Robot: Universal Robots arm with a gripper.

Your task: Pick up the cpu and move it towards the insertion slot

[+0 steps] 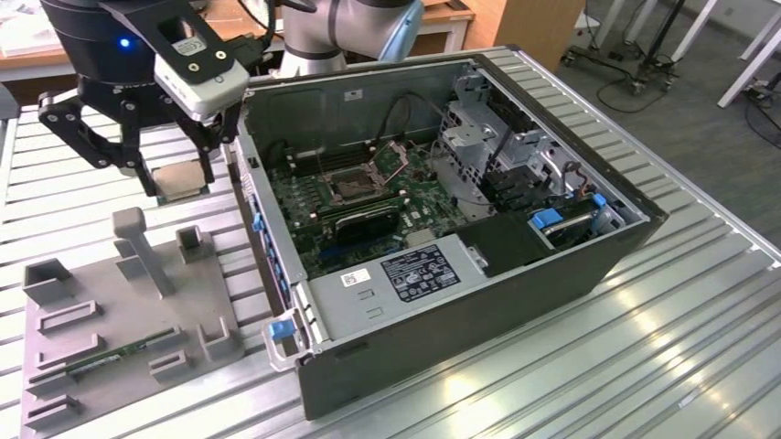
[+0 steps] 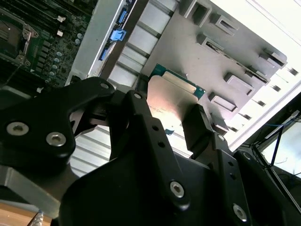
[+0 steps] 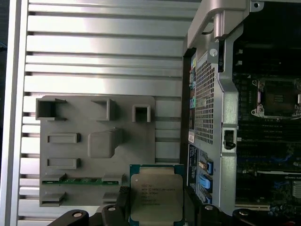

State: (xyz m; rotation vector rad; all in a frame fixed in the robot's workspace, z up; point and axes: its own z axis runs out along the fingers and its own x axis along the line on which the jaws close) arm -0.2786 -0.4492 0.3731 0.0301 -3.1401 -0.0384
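Inside the open black computer case (image 1: 513,302), the square silver-framed insertion slot (image 1: 357,187) sits on the green board (image 1: 422,215); my gripper (image 1: 183,172) pinches the flat silvery square cpu (image 3: 156,197) near the grey plastic tray (image 1: 123,306) holding a green memory stick (image 1: 116,357); the case wall (image 1: 262,219) stands between.

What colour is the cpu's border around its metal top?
The cpu border is teal-green; clearest in the first wrist view.

Blk jaws w/ silver screws (image 2: 176,189), grey-blue arm (image 1: 320,32)
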